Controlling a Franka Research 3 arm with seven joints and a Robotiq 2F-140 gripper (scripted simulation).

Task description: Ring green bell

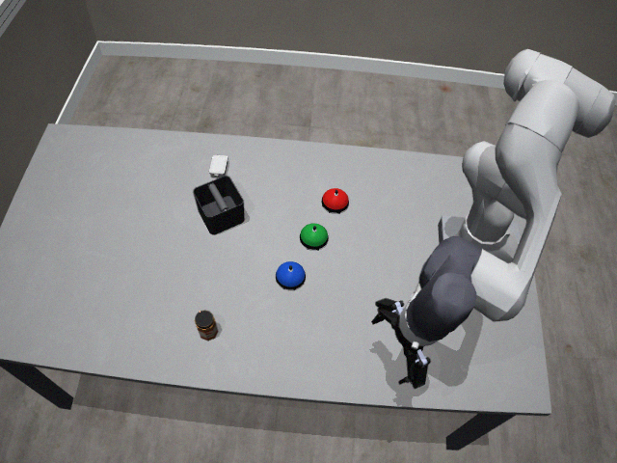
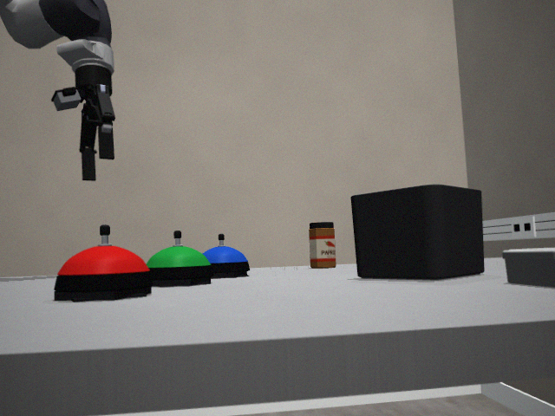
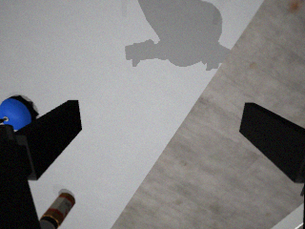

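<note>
The green bell [image 1: 313,234] [image 2: 178,258] stands in the middle of a row of three bells on the grey table [image 1: 114,233] [image 2: 286,308]. Its small black button [image 1: 314,228] [image 2: 177,234] stands up. The red bell [image 1: 335,199] [image 2: 102,262] is on one side and the blue bell [image 1: 289,274] [image 2: 225,255] [image 3: 11,113] on the other. My gripper [image 1: 398,346] [image 2: 97,165] [image 3: 161,115] is open and empty. It hangs high over the table's near right edge, well away from the green bell. The green bell does not show in the wrist view.
A black bin [image 1: 225,221] [image 2: 416,232] holding a grey cylinder stands at the back left, with a small white box [image 1: 218,164] [image 2: 529,266] behind it. A paprika jar [image 1: 204,324] [image 2: 322,245] [image 3: 57,210] stands near the front edge.
</note>
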